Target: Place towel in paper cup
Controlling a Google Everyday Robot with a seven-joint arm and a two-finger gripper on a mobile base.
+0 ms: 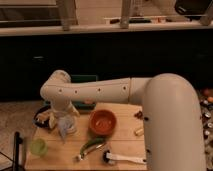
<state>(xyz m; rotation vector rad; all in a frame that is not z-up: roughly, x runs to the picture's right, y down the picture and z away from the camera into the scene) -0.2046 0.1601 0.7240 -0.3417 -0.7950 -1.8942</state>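
The arm reaches down over the wooden counter [125, 145], and the gripper [65, 125] hangs just left of the orange bowl [102, 121], pointing downward. A pale, crumpled shape at its tip may be the towel [64, 134], though the view is too dim to be sure. Whether the gripper is closed on it cannot be told. The green cup [38, 146] stands upright to the left of the bowl and nearer the front edge, apart from the gripper. A dark plate [42, 111] lies further left of the bowl, partly behind the arm. In front of the bowl lie a green utensil [92, 147] and a white-handled brush [125, 158].
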